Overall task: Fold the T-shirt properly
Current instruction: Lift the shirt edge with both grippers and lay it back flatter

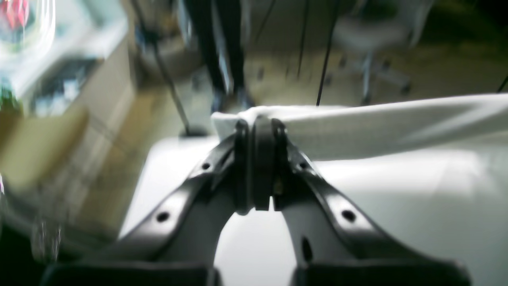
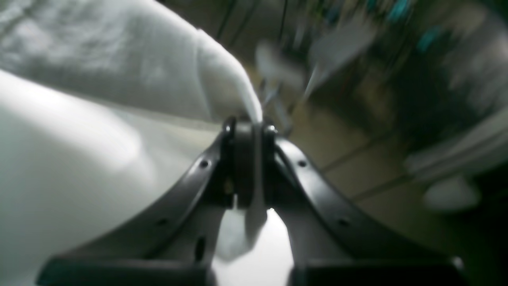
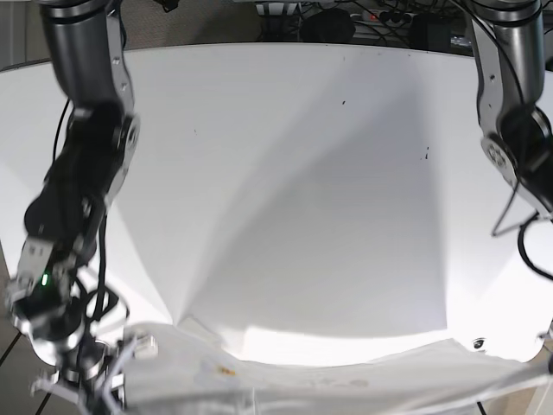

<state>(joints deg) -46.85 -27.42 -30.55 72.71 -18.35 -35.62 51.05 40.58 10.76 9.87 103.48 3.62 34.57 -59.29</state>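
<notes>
The white T-shirt (image 3: pixel 346 380) is stretched along the near edge of the white table (image 3: pixel 302 130), partly lifted off it. In the left wrist view my left gripper (image 1: pixel 256 119) is shut on a bunched edge of the T-shirt (image 1: pixel 377 123), which runs off to the right. Seen from the right wrist, my right gripper (image 2: pixel 250 121) is shut on a corner of the T-shirt (image 2: pixel 119 71), with cloth rising to the upper left. In the base view the right gripper (image 3: pixel 117 372) sits at the bottom left. The left gripper lies at the bottom right corner, mostly cut off.
Both arms reach down the table's sides, the right arm (image 3: pixel 82 173) and the left arm (image 3: pixel 514 112). Cables and a power strip (image 3: pixel 346 17) lie behind the far edge. Beyond the near edge are floor and a wheeled stool (image 1: pixel 369 35).
</notes>
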